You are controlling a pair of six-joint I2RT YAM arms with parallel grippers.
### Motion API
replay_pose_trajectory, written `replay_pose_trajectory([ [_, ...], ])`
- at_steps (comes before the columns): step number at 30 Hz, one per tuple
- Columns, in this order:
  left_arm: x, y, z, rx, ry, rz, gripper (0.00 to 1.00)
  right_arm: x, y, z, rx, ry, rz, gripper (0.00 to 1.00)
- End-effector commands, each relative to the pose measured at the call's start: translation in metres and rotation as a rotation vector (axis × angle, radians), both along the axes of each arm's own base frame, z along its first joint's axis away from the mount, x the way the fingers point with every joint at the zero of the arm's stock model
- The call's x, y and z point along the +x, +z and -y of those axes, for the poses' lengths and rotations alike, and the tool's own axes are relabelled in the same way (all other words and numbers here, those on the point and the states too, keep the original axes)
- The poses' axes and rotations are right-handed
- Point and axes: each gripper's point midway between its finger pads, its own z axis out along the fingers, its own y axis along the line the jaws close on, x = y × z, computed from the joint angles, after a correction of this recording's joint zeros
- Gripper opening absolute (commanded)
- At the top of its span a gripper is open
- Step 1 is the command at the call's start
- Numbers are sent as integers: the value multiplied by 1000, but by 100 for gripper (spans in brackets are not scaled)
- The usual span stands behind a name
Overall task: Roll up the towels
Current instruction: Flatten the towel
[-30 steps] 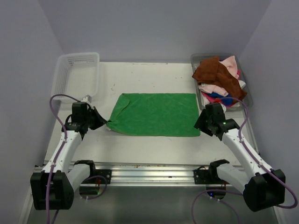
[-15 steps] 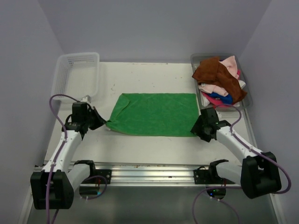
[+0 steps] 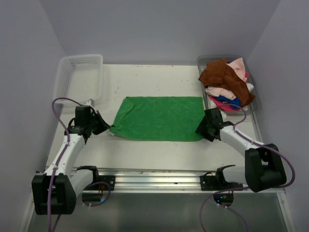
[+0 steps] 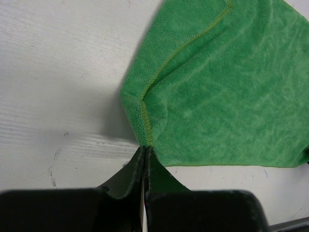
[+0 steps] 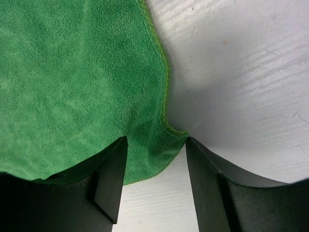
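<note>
A bright green towel [image 3: 159, 118] lies spread flat in the middle of the table. My left gripper [image 3: 107, 127] is shut on its near-left corner, which is pinched at the fingertips in the left wrist view [image 4: 145, 147]; the towel [image 4: 217, 87] puckers a little there. My right gripper [image 3: 202, 131] is open at the near-right corner. In the right wrist view its fingers [image 5: 112, 179] straddle that corner of the towel [image 5: 72, 82], the gripper [image 5: 155, 142] low over the table. More towels, rust brown [image 3: 223, 75], pale pink [image 3: 237, 65] and blue [image 3: 228, 102], lie heaped at the back right.
The heap sits in a clear grey tray [image 3: 201, 61] just behind my right gripper. A white mesh basket [image 3: 79, 72] stands at the back left, behind my left gripper. Grey walls close in on both sides and the back.
My right gripper has come down at the green towel's near-right corner. The left gripper and the towel have not moved.
</note>
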Motion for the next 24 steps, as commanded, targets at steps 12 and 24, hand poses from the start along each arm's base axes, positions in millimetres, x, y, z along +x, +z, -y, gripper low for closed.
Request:
replay_pose_trajectory([
  [12, 13, 17, 0, -11, 8, 58, 0, -9, -2, 12, -39, -47, -15, 39],
  [24, 12, 16, 2, -22, -2, 60, 0, -26, 0, 12, -16, -46, -9, 27],
])
